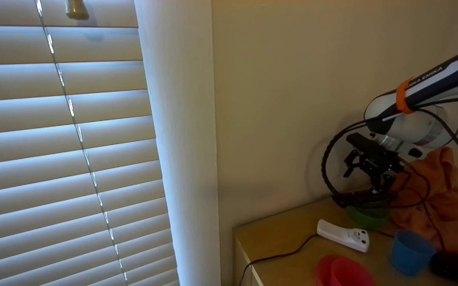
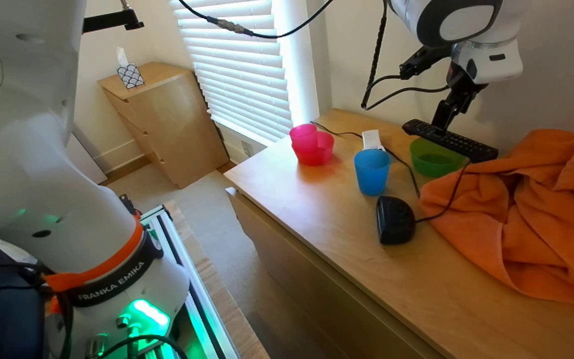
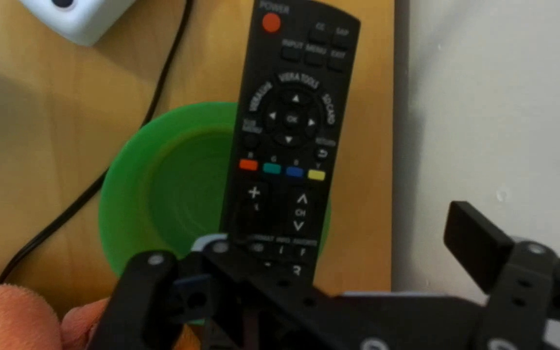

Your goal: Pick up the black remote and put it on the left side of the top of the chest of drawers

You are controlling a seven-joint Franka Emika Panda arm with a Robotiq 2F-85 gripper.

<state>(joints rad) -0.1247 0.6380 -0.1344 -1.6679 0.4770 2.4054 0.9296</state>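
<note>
Wrist view | fingers [image 3: 477, 243] spread wide, holding nothing | black remote [image 3: 287, 146] lies across green bowl [image 3: 127, 163] on counter [image 3: 212, 58], its lower part hidden behind nearer finger, other finger well apart | touching or not: cannot tell

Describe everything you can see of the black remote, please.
The black remote is a slim, plastic-looking bar with white lettering, a red power button, arrow keys and a row of four coloured buttons. It lies face up across the green bowl, its power end jutting past the rim. The open gripper hides its lower part in the wrist view; whether they touch is unclear.
</note>
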